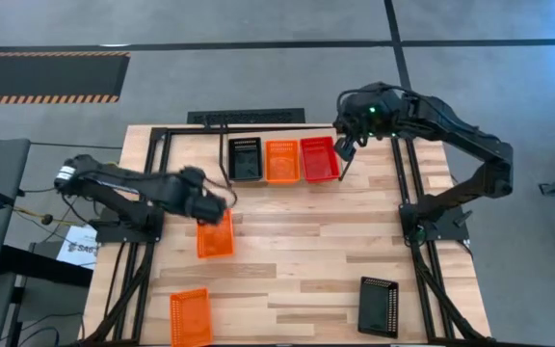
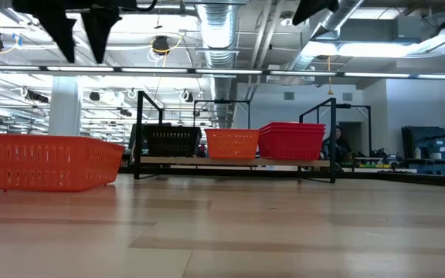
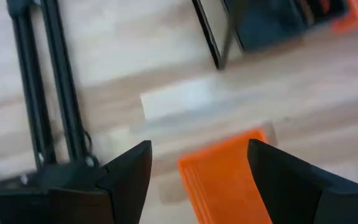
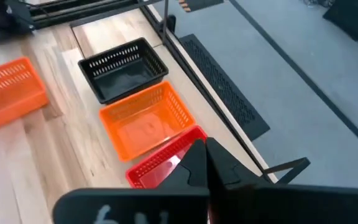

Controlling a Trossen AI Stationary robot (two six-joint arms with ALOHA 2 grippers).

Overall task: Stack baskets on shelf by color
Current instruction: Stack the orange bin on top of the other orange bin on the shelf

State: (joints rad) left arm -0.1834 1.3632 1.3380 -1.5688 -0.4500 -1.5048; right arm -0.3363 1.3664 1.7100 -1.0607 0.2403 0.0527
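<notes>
On the shelf (image 1: 227, 145) at the table's far middle stand a black basket (image 1: 246, 159), an orange basket (image 1: 281, 160) and nested red baskets (image 1: 319, 159) in a row. A loose orange basket (image 1: 214, 237) rests flat on the table at mid left. My left gripper (image 3: 199, 146) hovers open above this basket's far end, well clear of it, as the low view shows (image 2: 83, 35). My right gripper (image 4: 205, 152) is shut and holds nothing; it hangs high beside the red baskets' right end (image 1: 343, 149).
Another orange basket (image 1: 190, 316) lies at the near left corner and a black basket (image 1: 379, 305) at the near right. Black frame rails (image 1: 412, 183) run along both table sides. Bare wood lies in the table's middle. A person (image 2: 335, 144) is far behind the table.
</notes>
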